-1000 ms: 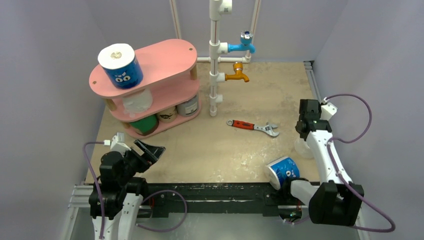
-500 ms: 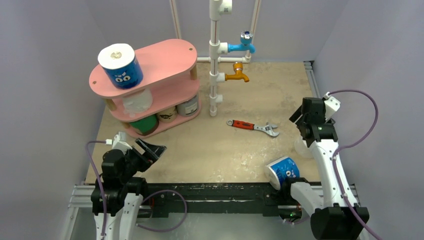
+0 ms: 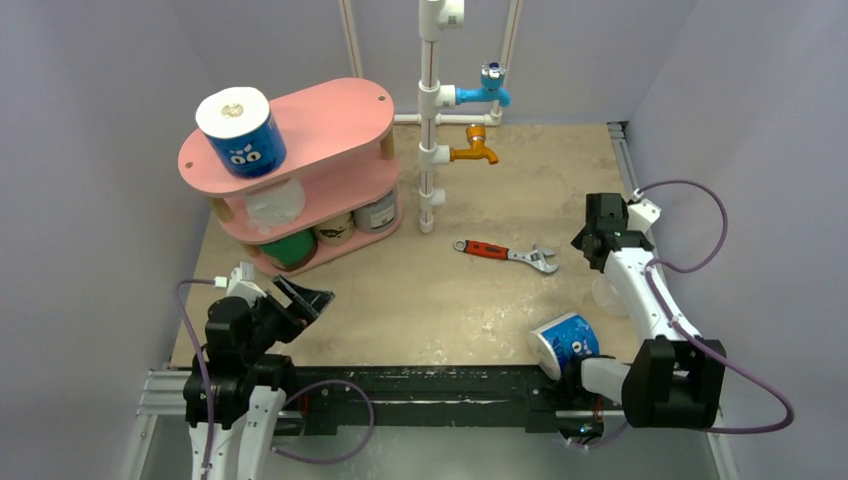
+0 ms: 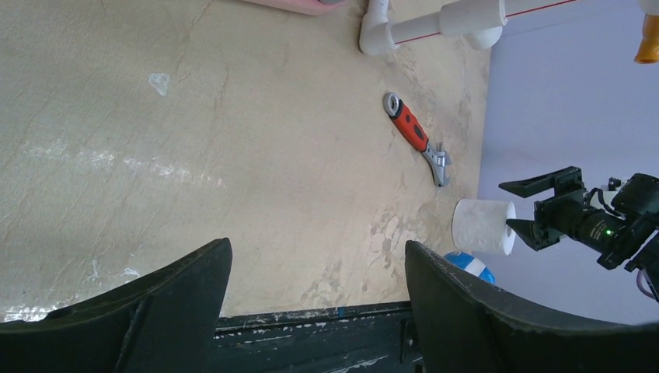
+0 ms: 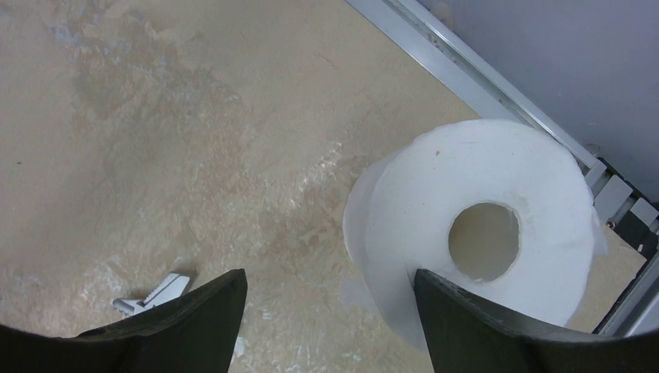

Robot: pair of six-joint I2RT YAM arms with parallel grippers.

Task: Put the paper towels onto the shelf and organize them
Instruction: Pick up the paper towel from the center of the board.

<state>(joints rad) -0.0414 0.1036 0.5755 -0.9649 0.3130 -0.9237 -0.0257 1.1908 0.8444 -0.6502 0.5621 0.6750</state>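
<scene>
The pink shelf stands at the back left. A blue printed paper towel roll stands on its top board, a bare white one on the middle board, and green, brown and grey ones at the bottom. Another bare white roll stands upright by the right rail, also seen as the white roll. My right gripper hangs open above the floor just left of it, holding nothing. A blue roll lies near the front. My left gripper is open and empty.
A red-handled wrench lies mid-table, and the same wrench shows in the left wrist view. The white pipe frame with blue and orange taps rises at the back. A metal rail and wall bound the right side.
My right gripper has gone from shut to open and shifted a little left, above the white roll's left side. The left arm and the rolls have not moved.
</scene>
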